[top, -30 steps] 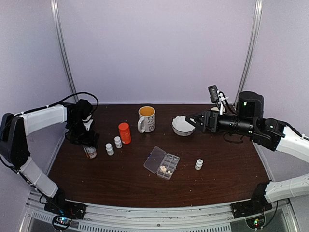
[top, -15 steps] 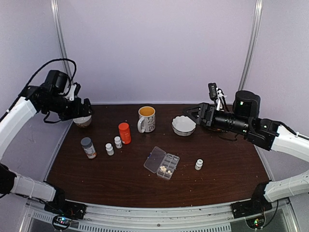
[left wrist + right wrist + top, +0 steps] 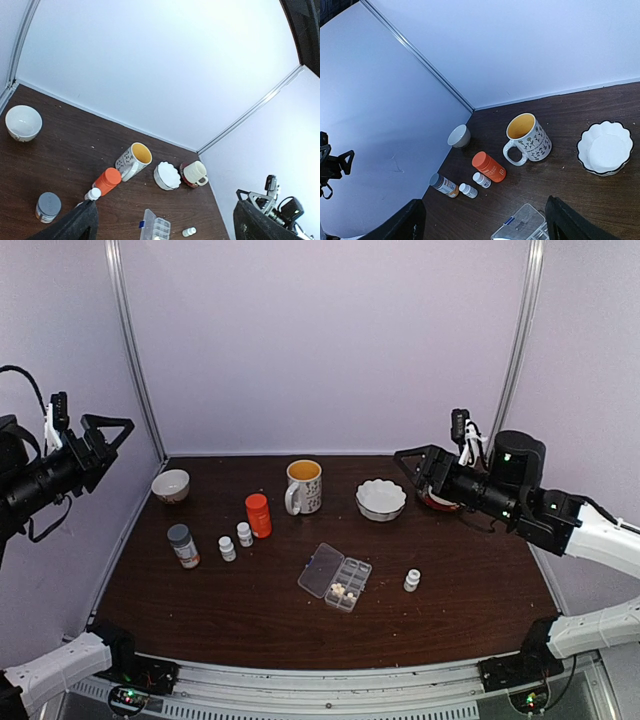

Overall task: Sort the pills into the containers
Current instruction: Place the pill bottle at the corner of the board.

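Observation:
The clear organizer box lies mid-table with its lid swung open to the left. A few whitish pills sit in its near containers. The box's top edge shows at the bottom of the left wrist view and of the right wrist view. My left gripper hangs high at the far left, off the table's edge. It is open and empty, its fingers spread wide. My right gripper hovers at the back right, above and right of the scalloped bowl. It is also open, with nothing between its fingers.
Along the back stand a flowered mug, a white scalloped bowl, a small bowl and a cup on a red saucer. An orange bottle, a grey-capped bottle and two small white bottles stand left. Another white bottle lies right of the box.
My left arm lifted away from the grey-capped bottle, passed over the small bowl and swung up to the far left. My right gripper shifted a little toward the back near the scalloped bowl.

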`<state>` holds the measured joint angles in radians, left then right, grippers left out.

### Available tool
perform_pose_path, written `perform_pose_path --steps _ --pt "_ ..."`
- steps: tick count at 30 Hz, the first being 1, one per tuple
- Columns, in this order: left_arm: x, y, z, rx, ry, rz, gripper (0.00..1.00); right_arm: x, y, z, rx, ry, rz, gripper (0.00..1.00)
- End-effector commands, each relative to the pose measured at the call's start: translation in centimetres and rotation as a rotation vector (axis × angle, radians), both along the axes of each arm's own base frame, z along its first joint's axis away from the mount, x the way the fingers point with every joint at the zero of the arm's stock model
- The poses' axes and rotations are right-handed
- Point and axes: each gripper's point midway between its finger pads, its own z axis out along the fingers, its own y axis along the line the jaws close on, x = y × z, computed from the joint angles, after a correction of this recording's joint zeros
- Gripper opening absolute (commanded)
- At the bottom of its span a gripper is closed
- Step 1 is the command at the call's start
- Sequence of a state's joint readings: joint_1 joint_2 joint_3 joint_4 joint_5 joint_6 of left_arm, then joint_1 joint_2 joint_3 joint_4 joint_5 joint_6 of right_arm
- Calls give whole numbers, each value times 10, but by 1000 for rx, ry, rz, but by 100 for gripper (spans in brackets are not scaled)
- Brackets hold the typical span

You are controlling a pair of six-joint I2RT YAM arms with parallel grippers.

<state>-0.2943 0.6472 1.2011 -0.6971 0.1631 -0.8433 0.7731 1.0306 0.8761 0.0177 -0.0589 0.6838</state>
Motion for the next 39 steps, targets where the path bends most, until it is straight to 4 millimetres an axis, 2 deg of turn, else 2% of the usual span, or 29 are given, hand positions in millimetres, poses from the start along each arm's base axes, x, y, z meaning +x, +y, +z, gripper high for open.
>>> perform_pose_path --steps 1,7,11,15,22,28,32,35,39 --pt "11 -6 5 -124 59 -1 98 4 -18 7 12 -32 -82 86" --pt "15 -20 11 -180 33 -71 98 1 -24 7 10 -45 -95 86" --pt "26 -40 -9 -206 113 -156 98 -1 -27 3 6 -43 -97 86" --pt "30 -50 -12 -187 114 -214 98 -2 -31 -1 0 -43 -109 86" --pt "42 -49 -31 -90 116 -196 98 -5 -33 -9 1 -38 -111 86" --pt "52 -26 -71 140 122 -86 98 -10 -30 -9 15 -32 -77 87" --pt "64 -14 -110 284 240 -39 97 -13 -27 -12 9 -25 -49 87" --pt "76 -23 -137 352 318 -102 97 -17 -20 -17 10 -7 -2 87" --pt "90 -49 -169 400 365 -267 98 -24 -6 -24 15 26 76 86"
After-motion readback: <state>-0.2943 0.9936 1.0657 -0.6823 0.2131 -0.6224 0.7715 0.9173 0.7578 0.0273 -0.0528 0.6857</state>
